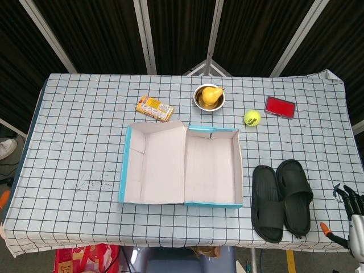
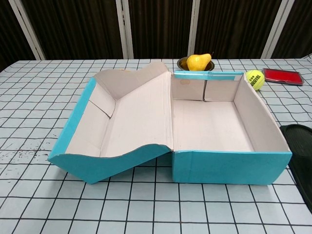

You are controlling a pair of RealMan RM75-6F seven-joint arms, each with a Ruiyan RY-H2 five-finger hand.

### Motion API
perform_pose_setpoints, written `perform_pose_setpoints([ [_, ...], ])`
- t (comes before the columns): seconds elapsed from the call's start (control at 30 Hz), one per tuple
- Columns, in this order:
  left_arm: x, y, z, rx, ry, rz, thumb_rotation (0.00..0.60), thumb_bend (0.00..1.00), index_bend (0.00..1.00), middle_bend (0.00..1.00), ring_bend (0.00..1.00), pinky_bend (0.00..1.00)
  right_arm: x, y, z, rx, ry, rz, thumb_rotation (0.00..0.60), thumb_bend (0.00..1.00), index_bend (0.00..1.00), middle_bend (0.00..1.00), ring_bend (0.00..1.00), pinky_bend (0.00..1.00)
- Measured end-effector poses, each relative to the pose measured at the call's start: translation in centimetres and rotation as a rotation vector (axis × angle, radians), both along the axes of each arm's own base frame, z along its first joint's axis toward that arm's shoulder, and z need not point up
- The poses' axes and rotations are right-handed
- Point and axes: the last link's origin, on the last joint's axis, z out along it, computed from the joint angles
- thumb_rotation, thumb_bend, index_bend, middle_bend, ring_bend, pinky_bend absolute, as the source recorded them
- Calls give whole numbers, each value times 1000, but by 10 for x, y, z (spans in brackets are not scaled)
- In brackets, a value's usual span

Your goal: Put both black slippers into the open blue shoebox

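Item 1: the blue shoebox [image 1: 210, 165], which we find open at mid-table, its lid [image 1: 153, 165] folded flat to the left and its tray bare inside.

Item 2: 2 black slippers [image 1: 281, 198], which we find lying side by side, touching, soles down, just right of the box and near the front table edge; in the chest view only a dark sliver shows at the right border. We judge them light, flexible foam or rubber, matte and unlikely to slip, not fragile. The raised strap across each forefoot looks the best hold; a pinch on the sole edge may bend it.

Item 3: our right hand [image 1: 351, 207], at the lower right corner, off the table edge and apart from the slippers. Its fingers appear spread and hold nothing. Our left hand shows only an orange thumb tip at the left edge of the head view.

Other stock: a pear in a bowl [image 1: 209, 96], a tennis ball [image 1: 252, 118], a red flat case [image 1: 280, 106], a snack packet [image 1: 154, 107].
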Motion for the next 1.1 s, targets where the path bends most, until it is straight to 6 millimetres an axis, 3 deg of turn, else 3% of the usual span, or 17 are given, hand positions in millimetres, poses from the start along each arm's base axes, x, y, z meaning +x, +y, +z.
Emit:
perform_pose_setpoints([
  [0.47, 4, 5, -7, -16, 9, -20, 600, 382, 0, 0, 0, 68, 32, 22, -39, 57, -44, 77, 600, 213, 143, 99, 137, 87],
  [0.7, 2, 5, -3, -5, -5, -16, 600, 382, 0, 0, 0, 68, 50, 33, -72, 139, -22, 99, 600, 214, 108, 91, 135, 87],
  [1.1, 1, 5, -3, -11, -1, -13, 600, 382, 0, 0, 0, 68, 51, 22, -108, 177, 51, 93, 600, 213, 83, 68, 122, 87],
])
